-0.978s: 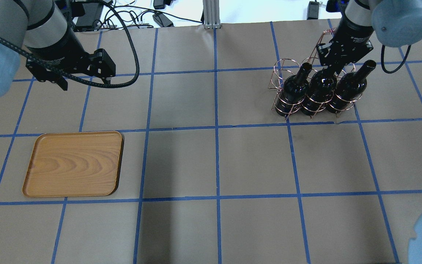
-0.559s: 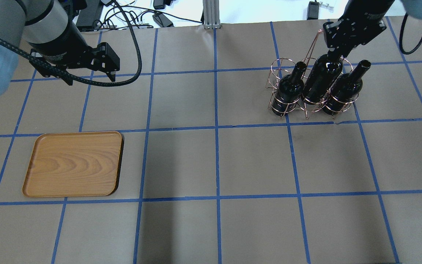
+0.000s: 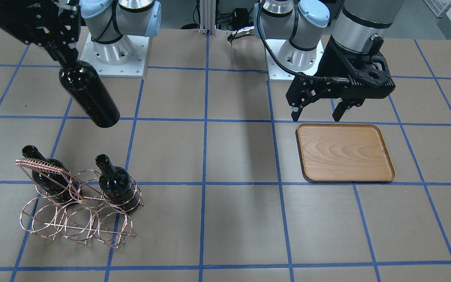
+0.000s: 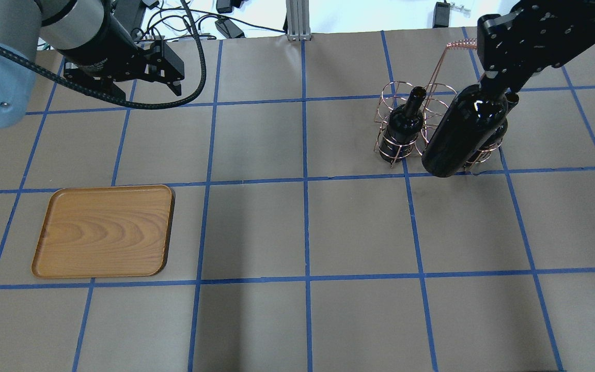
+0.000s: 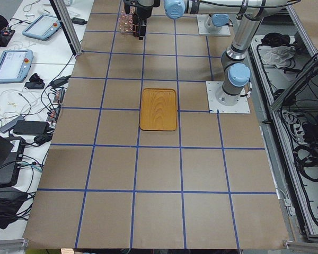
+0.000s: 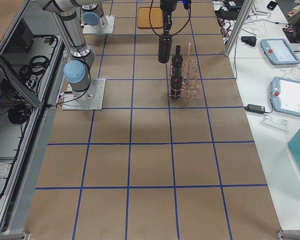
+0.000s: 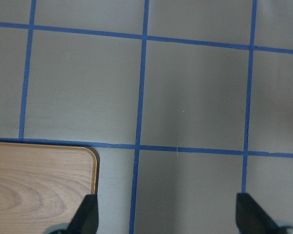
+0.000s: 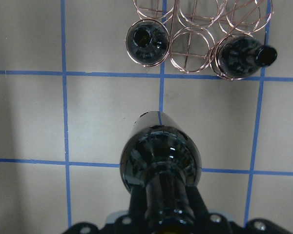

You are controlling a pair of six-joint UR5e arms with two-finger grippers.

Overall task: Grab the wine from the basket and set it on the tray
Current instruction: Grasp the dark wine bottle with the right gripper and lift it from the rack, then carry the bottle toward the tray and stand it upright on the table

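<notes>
My right gripper [image 4: 494, 82] is shut on the neck of a dark wine bottle [image 4: 465, 132] and holds it nearly upright in the air, clear of the copper wire basket [image 4: 460, 45]. The bottle also shows in the front view [image 3: 88, 94] and the right wrist view [image 8: 158, 156]. Two more bottles [image 3: 49, 176] [image 3: 118, 186] stand in the basket's [image 3: 41, 166] end rings; the middle ring is bare. The wooden tray [image 4: 104, 231] lies bare at the table's left. My left gripper [image 4: 147, 93] is open and empty, beyond the tray's far edge [image 7: 39, 180].
Brown paper with a blue tape grid covers the table. Cables and small devices [image 4: 225, 26] and an aluminium post [image 4: 297, 20] sit at the far edge. The arm bases [image 3: 114, 51] [image 3: 294, 55] stand on the robot's side.
My right gripper has lifted the middle bottle up out of the basket; the basket has settled back with two bottles. My left gripper has drifted right and a little farther away.
</notes>
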